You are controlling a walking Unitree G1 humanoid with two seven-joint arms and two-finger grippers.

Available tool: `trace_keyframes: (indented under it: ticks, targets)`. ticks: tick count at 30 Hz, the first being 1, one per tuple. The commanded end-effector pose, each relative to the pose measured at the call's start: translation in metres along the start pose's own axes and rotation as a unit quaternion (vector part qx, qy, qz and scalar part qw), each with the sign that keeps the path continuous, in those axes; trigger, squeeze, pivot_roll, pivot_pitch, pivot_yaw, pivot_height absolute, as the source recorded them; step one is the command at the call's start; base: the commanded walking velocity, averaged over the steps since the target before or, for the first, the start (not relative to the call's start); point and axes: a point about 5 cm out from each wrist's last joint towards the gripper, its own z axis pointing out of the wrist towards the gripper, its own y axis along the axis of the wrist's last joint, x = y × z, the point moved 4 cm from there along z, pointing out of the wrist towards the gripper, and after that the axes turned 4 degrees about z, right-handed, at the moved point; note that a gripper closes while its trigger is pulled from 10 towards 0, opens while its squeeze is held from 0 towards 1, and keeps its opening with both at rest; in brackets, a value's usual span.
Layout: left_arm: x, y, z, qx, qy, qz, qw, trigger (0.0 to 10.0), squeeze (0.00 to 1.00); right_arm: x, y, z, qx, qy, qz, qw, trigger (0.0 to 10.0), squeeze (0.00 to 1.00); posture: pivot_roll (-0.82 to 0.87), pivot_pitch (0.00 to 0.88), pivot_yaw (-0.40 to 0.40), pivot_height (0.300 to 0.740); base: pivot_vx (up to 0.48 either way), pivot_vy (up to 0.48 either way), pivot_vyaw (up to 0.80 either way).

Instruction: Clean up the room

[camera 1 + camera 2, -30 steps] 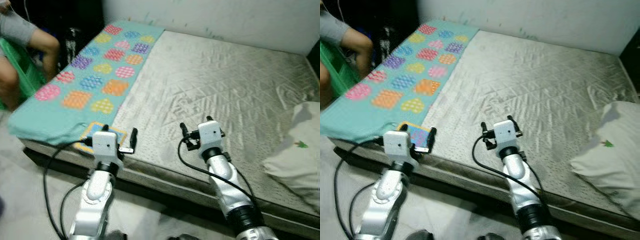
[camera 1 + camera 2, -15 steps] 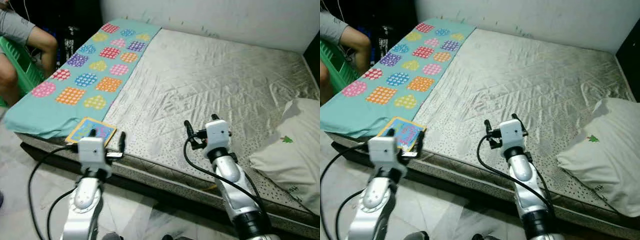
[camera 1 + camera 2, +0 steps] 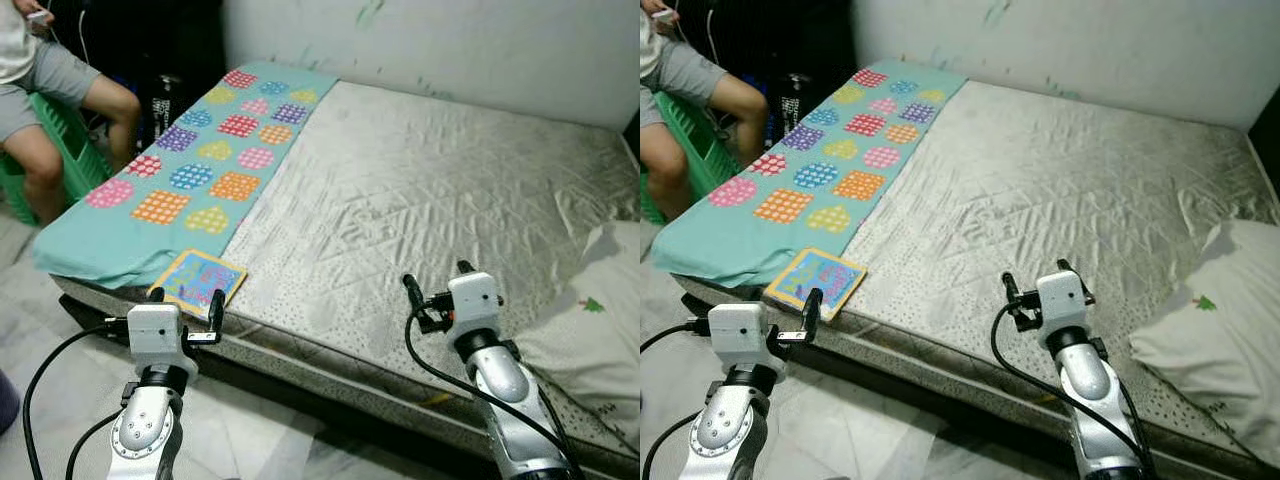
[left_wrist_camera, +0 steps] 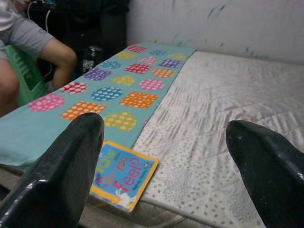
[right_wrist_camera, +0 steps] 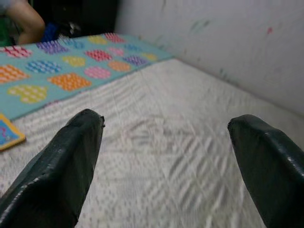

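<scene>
- Left eye view has the robot standing at the near edge of a bed, whose bare quilted mattress (image 3: pixel 450 190) takes up most of the scene.
- A teal blanket (image 3: pixel 190 170) with coloured patches lies along the mattress's left side, and a white pillow (image 3: pixel 600 330) sits at the right edge.
- The thing most plainly out of place is a small colourful book (image 3: pixel 200 281), lying flat at the near left corner, partly on the blanket's end and partly on the mattress.
- The left gripper (image 3: pixel 184 308) hangs just in front of the bed edge, a little short of the book, fingers spread wide and holding nothing.
- In the left wrist view the book (image 4: pixel 122 173) sits low between the two fingers (image 4: pixel 61 171), so the approach looks roughly lined up.
- The right gripper (image 3: pixel 437 284) hovers over the near mattress, well apart from the book; it too is spread and empty.
- A person (image 3: pixel 50 90) sits on a green chair (image 3: pixel 60 150) beyond the bed's left side.
- Step in hand, as I judge it: closing in on the book for a pick-up.
- Next, the left gripper needs to go forward and down over the book's near edge; a flat thin book probably needs lifting by an edge.
</scene>
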Motion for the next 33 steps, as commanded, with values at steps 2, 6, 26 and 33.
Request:
trace_keyframes:
  ticks: [2,6,26,33]
  targets:
    - [-0.006,0.006,0.018,-0.019,-0.014,0.005,1.000,10.0,0.00,0.010,-0.001,0.012,0.002,0.020,0.000,1.000,10.0,0.00,0.06,0.000,-0.099,0.731,0.000,0.000,0.00]
    - [-0.008,0.015,0.028,-0.035,-0.027,0.015,0.999,10.0,0.00,0.016,0.006,0.022,-0.006,0.027,0.003,1.000,10.0,0.00,0.07,0.000,-0.104,0.731,0.000,0.000,0.00]
    - [-0.017,-0.001,0.022,-0.015,-0.043,-0.002,0.999,10.0,0.00,0.021,-0.002,0.024,-0.013,0.000,0.027,1.000,10.0,0.00,0.02,0.000,0.007,0.731,0.000,0.000,-0.09]
    - [-0.029,0.002,0.026,-0.017,-0.069,-0.003,0.997,10.0,0.00,0.022,0.006,0.028,-0.025,-0.006,0.025,0.999,10.0,0.00,0.00,0.000,0.020,0.731,0.000,0.000,0.00]
